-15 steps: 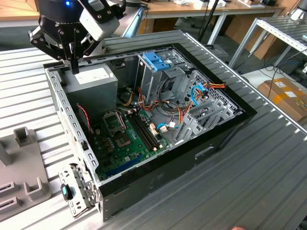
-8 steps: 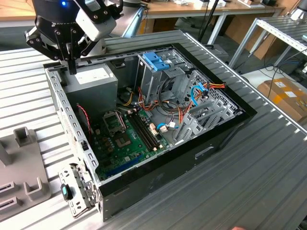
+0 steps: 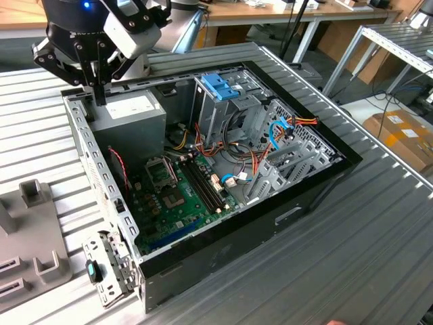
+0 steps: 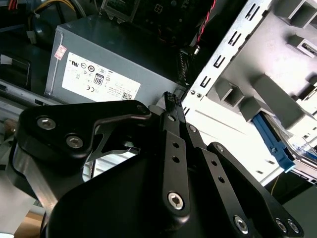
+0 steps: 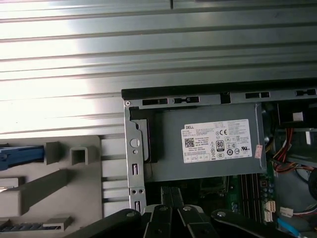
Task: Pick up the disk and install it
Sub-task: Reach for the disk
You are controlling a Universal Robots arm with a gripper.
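- My black gripper (image 3: 101, 96) hangs fingers-down over the corner of the case, at the exterior view's left, just beside the power supply.
- In the second wrist view my ribbed fingertips (image 4: 171, 100) are pressed together with nothing between them: clenched and empty.
- The open black-and-grey metal computer case (image 3: 318, 196) lies on its side on the ribbed metal table (image 3: 385, 244).
- Inside the case are a grey box-shaped power supply with a white label (image 3: 132, 112), a green motherboard (image 3: 172, 200), an upright grey drive cage with a blue plastic top (image 3: 220, 88), thin light-blue cables (image 3: 274, 132) and a tangle of orange, red and yellow wires (image 3: 257, 159).
- Outside the case, just beside its perforated wall, sits a grey moulded plastic holder (image 3: 34, 230).
- The disk (image 5: 19, 152) rests in that holder and shows me only its bright blue plastic side rail, well apart from my fingers; it also appears in the second wrist view (image 4: 273, 143).
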